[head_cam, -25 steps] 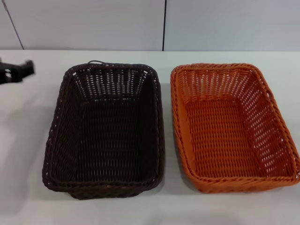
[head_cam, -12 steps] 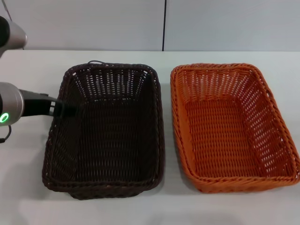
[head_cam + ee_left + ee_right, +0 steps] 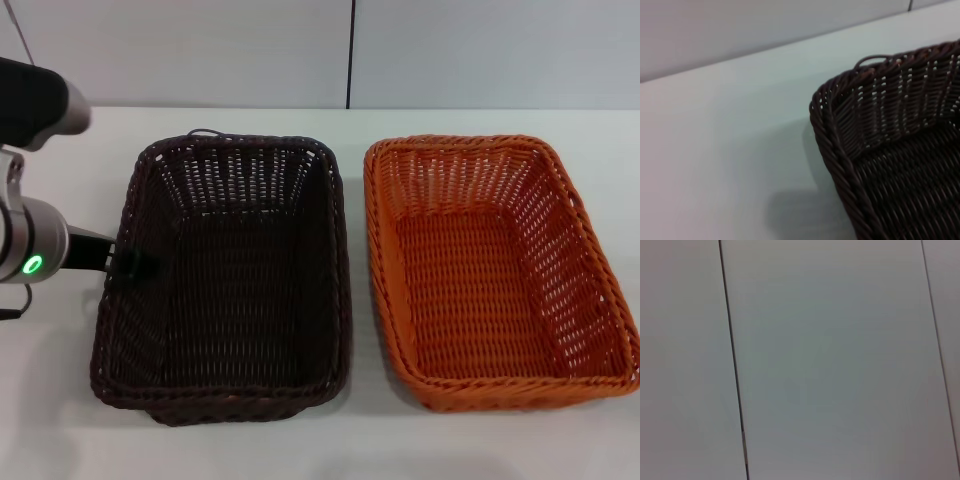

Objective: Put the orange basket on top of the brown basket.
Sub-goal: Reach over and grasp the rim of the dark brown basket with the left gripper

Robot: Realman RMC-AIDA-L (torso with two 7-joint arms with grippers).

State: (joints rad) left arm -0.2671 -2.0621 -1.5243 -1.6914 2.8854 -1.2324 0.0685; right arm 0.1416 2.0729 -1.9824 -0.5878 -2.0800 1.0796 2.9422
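The brown basket (image 3: 235,300) sits on the white table, left of centre in the head view. The orange basket (image 3: 480,290) sits beside it on the right, a small gap between them. Both are upright and hold nothing. My left gripper (image 3: 135,265) is at the middle of the brown basket's left rim, dark against the dark weave. The left wrist view shows the brown basket's far left corner (image 3: 836,145) from close by. My right gripper is out of view; the right wrist view shows only wall panels.
The white table (image 3: 60,400) extends around both baskets. A pale panelled wall (image 3: 200,50) stands behind the table. My left arm's silver forearm (image 3: 30,250) with a green light lies over the table's left edge.
My left arm has come in from the far left to the brown basket's left rim, then shifted slightly down and nearer. Both baskets stay put.
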